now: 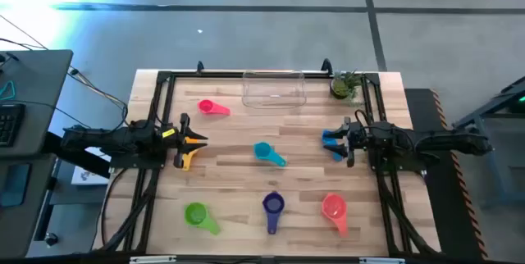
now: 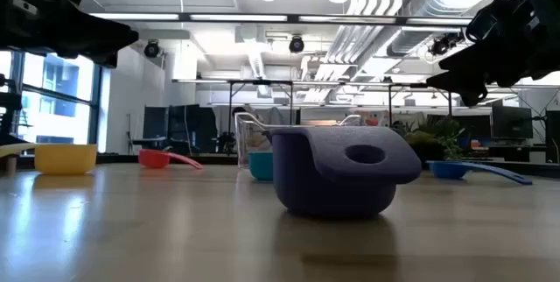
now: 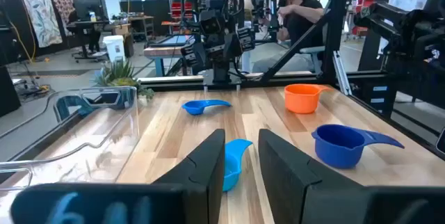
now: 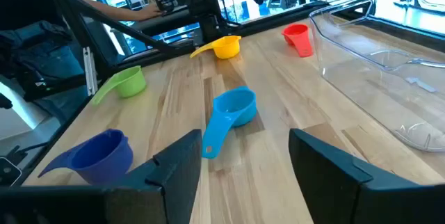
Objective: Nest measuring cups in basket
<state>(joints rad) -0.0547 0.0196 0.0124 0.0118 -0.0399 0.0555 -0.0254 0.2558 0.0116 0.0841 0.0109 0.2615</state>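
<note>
I've got both arms parked at the sides of the counter (image 1: 238,174). The left end effector (image 1: 182,141) sits at the left middle of the overhead frame, fingers (image 3: 206,165) apart, nothing between them. The right end effector (image 1: 351,141) sits at the right middle, its fingers (image 4: 179,160) spread wide and holding nothing.

The clear basket (image 1: 274,88) stands at the top centre of the overhead frame against the counter's far edge, a small potted plant (image 1: 343,85) just to its right.

The cups are all loose on the wood, well apart from each other. Pink measuring cup (image 1: 212,108) is upper left, near the basket. Yellow measuring cup (image 1: 189,153) lies under the left end effector; blue measuring cup (image 1: 331,143) lies under the right one. Teal measuring cup (image 1: 267,153) is in the centre. Along the bottom: green measuring cup (image 1: 198,216) at left, purple measuring cup (image 1: 272,207) in the middle, red measuring cup (image 1: 334,210) at right.

A person (image 3: 297,5) shows beyond the counter in the left wrist view.
</note>
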